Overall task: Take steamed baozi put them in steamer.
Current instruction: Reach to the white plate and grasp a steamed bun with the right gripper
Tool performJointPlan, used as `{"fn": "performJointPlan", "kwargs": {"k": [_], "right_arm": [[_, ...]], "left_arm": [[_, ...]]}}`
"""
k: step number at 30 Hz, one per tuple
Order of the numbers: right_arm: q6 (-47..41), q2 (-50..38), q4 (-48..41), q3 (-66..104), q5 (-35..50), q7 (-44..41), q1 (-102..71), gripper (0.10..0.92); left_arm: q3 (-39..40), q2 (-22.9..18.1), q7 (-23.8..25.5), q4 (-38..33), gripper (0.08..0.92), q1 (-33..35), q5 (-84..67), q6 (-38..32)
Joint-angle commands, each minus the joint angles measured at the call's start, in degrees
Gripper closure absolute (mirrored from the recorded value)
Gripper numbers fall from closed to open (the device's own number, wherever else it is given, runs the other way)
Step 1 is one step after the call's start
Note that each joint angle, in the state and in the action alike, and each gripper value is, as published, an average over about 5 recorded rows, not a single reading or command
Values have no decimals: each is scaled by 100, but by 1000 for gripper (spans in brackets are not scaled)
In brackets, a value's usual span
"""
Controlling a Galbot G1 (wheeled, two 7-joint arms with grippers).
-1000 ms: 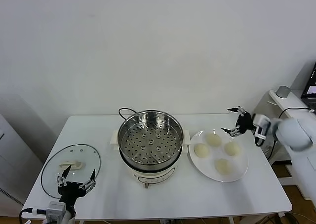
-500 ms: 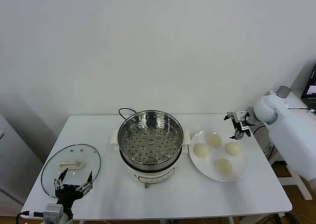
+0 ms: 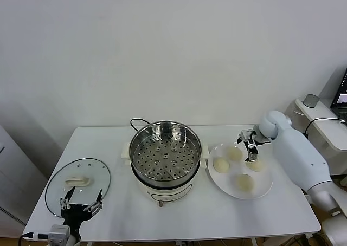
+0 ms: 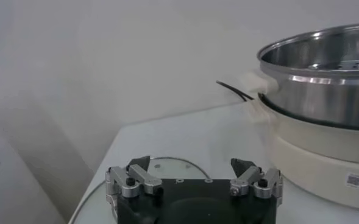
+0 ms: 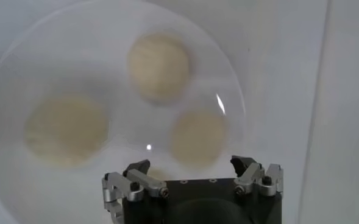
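Here, right of centre, the right gripper (image 3: 249, 148) hangs with fingers apart over buns (image 3: 220, 164) on a plate (image 3: 264, 192); the steamer (image 3: 165, 148) sits centre, and the left gripper (image 3: 81, 201), also spread, waits lower left.

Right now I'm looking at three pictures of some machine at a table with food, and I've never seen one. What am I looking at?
It is a two-armed robot. The wide picture comes from a camera on its head; the other two come from cameras on its wrists.

On the white table stands a steel steamer on a white cooker base, with nothing in its basket. Beside it a white plate holds four pale baozi. A glass lid lies flat on the robot's left.

The right gripper hangs over the plate, fingers open, holding nothing; its wrist camera looks straight down at the buns. The left gripper waits open near the lid, also holding nothing.
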Motion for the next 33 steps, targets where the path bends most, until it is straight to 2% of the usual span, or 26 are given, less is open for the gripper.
{"fn": "performJointPlan", "kwargs": {"k": [1, 21, 24, 33], "right_arm": [[89, 363, -476, 82, -268, 170, 25, 203], [-11, 457, -733, 274, -368, 521, 14, 203], [-20, 453, -749, 288, -361, 523, 13, 242], [-58, 408, -719, 280, -201, 499, 58, 449]], "left_arm": [[-24, 7, 8, 19, 177, 19, -2, -10], [-7, -8, 55, 38, 177, 6, 13, -7], [-8, -6, 56, 53, 177, -5, 12, -7], [-32, 4, 49, 66, 177, -21, 13, -3]]}}
